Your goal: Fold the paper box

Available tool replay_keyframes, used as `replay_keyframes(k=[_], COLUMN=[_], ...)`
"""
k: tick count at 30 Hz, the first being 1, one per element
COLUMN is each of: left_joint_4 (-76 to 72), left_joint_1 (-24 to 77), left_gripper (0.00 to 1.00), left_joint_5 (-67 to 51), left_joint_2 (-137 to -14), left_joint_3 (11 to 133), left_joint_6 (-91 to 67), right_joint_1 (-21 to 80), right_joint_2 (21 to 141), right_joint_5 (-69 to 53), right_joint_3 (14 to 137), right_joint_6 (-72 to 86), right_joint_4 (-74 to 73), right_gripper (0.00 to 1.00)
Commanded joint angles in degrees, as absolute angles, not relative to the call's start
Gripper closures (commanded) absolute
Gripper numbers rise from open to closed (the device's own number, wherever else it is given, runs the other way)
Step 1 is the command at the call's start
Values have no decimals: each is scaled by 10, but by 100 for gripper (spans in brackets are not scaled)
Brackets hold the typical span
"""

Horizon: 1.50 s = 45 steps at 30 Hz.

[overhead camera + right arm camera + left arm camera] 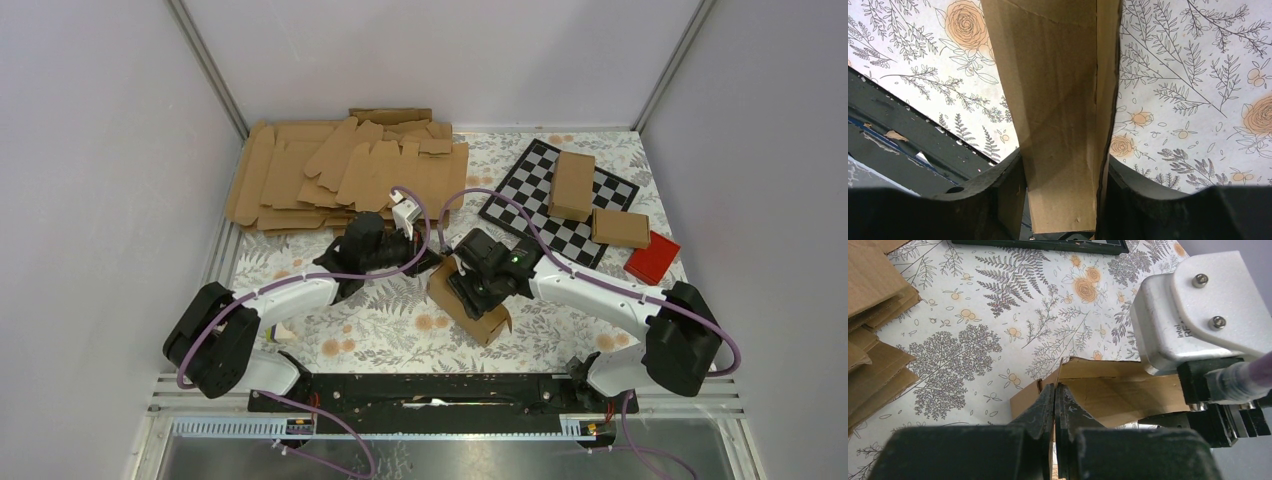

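Two claws meet on one plain brown cardboard paper box. The right claw clamps its oblong body between both fingers, and the left claw is pinched together on a thin flap edge. The box rests on the floral-printed tabletop, near its front, with a stack of flat brown cardboard blanks well behind.

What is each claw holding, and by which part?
Right claw clamps the box across its body; left claw pinches a thin edge at its end.

Pale walls, floral table cover, metal posts
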<state>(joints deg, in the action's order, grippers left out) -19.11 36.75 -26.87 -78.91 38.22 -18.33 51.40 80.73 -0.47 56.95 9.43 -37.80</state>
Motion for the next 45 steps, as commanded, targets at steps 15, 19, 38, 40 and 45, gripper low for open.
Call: replay_keyframes(k=[15, 19, 38, 40, 45], left_joint_4=[-282, -285, -234, -224, -219], left_joint_1=[374, 383, 461, 466, 477], left_gripper=[100, 100, 100, 100, 100], left_joint_5=[-253, -232, -69, -60, -52], left_joint_2=[-756, -747, -723, -730, -732], left_joint_3=[279, 266, 279, 287, 293], left_joint_6=[-241, -238, -224, -225, -225], right_joint_1=[514, 514, 513, 513, 513], right_joint_2=[808, 804, 625, 617, 598], right_joint_5=[61, 67, 69, 77, 89], right_joint_3=[587, 585, 533, 516, 486], right_joint_6=[112, 113, 304, 326, 359], right_joint_4=[-388, -390, -499, -510, -516], right_gripper=[38, 23, 3, 9, 34])
